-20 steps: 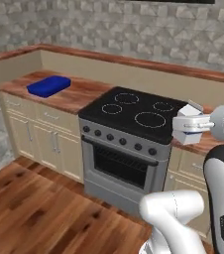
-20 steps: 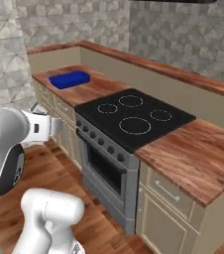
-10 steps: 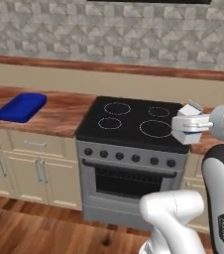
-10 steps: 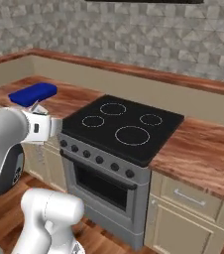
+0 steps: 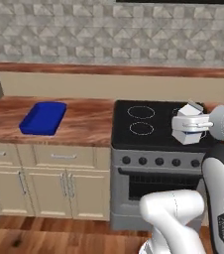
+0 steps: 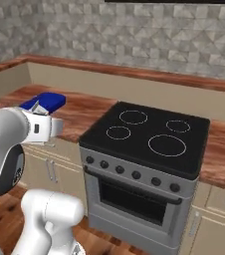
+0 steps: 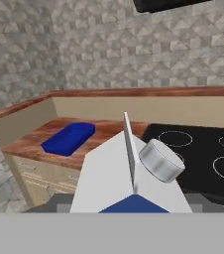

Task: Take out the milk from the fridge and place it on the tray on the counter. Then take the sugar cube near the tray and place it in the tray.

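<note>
Milk (image 5: 188, 123) sits clamped in your gripper (image 5: 192, 125), carried in the air in front of the stove and counter. Hand view: the carton's gable and grey cap fill the foreground. Blue tray (image 5: 43, 117) lies on the counter (image 5: 86, 124) left of the stove, well apart from the carton.

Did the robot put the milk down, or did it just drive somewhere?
It drove. The whole view swung round, so the tray and stovetop now face the cameras squarely; they didn't move on the counter. The gripper still holds the milk up by the arm, not yet on the tray.
</note>
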Motion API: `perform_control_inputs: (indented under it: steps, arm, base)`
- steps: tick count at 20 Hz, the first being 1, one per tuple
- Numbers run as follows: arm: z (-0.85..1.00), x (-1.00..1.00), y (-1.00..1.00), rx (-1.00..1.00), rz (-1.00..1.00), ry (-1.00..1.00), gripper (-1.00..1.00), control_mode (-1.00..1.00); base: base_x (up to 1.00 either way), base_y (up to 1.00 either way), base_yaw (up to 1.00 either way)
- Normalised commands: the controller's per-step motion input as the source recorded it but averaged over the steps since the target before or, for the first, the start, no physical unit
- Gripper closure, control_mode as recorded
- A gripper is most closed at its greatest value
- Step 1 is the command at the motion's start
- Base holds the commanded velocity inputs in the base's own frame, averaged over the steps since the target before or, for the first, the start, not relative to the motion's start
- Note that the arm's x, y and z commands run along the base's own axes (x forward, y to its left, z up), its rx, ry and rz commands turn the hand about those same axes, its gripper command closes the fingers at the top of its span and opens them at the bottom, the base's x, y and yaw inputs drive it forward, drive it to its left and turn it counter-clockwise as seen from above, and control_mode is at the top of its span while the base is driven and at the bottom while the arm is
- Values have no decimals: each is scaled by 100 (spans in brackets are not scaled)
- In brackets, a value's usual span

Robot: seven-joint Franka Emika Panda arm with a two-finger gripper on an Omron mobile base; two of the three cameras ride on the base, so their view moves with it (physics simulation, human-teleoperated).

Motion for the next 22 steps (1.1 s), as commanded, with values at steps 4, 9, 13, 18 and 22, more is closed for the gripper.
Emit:
perform_control_inputs:
  steps: [4,9,13,18,22]
  arm:
    - [0,0,0,0,0,0,100,100]
    - [0,0,0,0,0,0,100,100]
    - [0,0,0,0,0,0,100,100]
    - [0,0,0,0,0,0,100,100]
    - [0,0,0,0,0,0,100,100]
  base:
    - [8,100,-43]
    - [1,100,-48]
    - [0,100,-42]
    - [-3,100,-31]
    - [17,65,-8]
